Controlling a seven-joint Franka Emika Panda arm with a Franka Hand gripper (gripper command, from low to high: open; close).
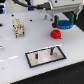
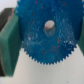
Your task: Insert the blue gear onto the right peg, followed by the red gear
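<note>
My gripper (image 1: 63, 21) is shut on the blue gear (image 1: 65, 23) and holds it above the white table at the exterior view's upper right. In the wrist view the blue gear (image 2: 44, 37) fills the frame, with its centre hole visible, clamped between green pads (image 2: 8, 44). The red gear (image 1: 56, 34) lies flat on the table just below and to the left of the gripper. The black-framed pale plate (image 1: 45, 58) lies nearer the front, with the right peg (image 1: 50, 50) upright on it and the left pin (image 1: 36, 55) beside it. Both pegs stand bare.
A beige blocky part (image 1: 19, 27) stands on the table at the exterior view's left. Small dark dots are scattered across the table top. The robot's white wrist body (image 1: 62, 6) hangs over the upper right.
</note>
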